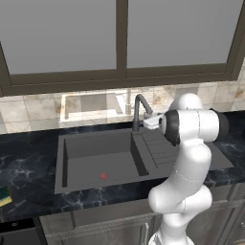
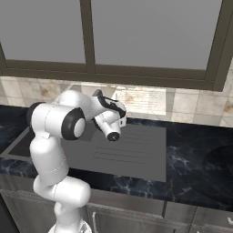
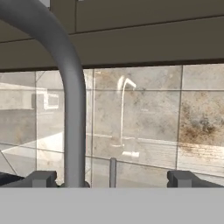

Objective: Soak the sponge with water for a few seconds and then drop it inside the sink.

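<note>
Gripper raised at the faucet, sponge far away on the counter.

In the hand view the two fingertips [image 3: 41,178] stand wide apart at the bottom edge, with nothing between them except the thin faucet lever and the faucet [image 3: 72,109] stem, which rises close to the left one. In the left base view the sponge [image 1: 4,194] lies at the lower left edge on the countertop [image 1: 28,167], well apart from the gripper [image 1: 149,121] and outside the sink [image 1: 103,160], left of its basin. Behind stands the tiled wall [image 3: 192,118].
</note>
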